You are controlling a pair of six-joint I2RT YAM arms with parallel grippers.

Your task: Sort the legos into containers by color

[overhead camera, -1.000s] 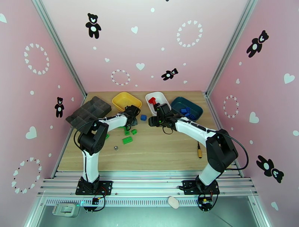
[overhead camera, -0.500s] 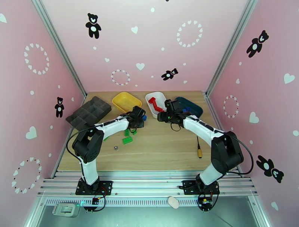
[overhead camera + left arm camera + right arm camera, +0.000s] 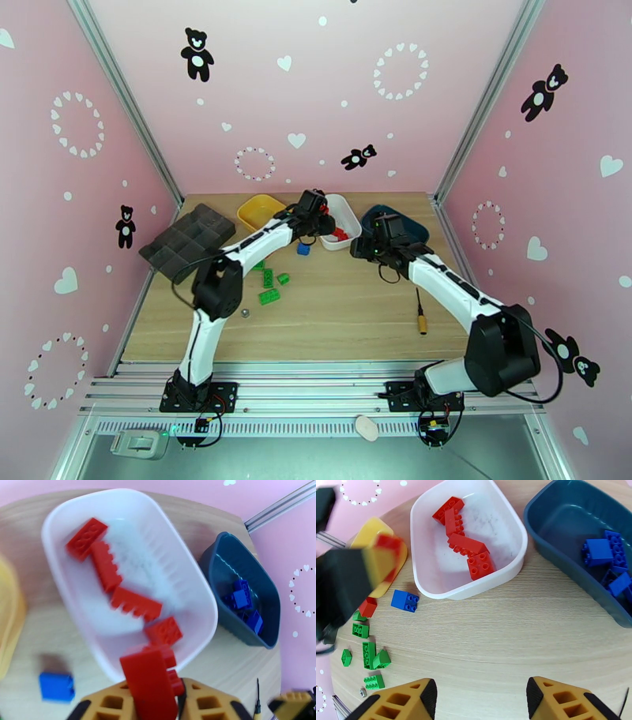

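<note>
My left gripper (image 3: 317, 211) hangs over the near left rim of the white tray (image 3: 350, 222), and a red lego (image 3: 149, 683) sits between its fingers. Several red legos (image 3: 118, 578) lie in the white tray (image 3: 55, 523). Blue legos (image 3: 602, 555) lie in the teal tray (image 3: 553, 555). The yellow tray (image 3: 253, 208) stands left of the white one. My right gripper (image 3: 482, 689) is open with nothing in it, over bare table between the white tray (image 3: 513, 559) and the teal tray (image 3: 415, 230). Loose on the table are a blue lego (image 3: 405, 600), a red lego (image 3: 367, 607) and several green legos (image 3: 369, 653).
A dark grey organizer (image 3: 188, 241) lies at the back left. A small metal ball (image 3: 245, 313) rests near the green legos (image 3: 268, 296). A yellow-handled screwdriver lies on the right of the table. The left arm crosses above the yellow tray.
My left arm swung from the green pile up and right to the white tray with a red lego. My right arm drew back rightward off the white tray, jaws widening.
</note>
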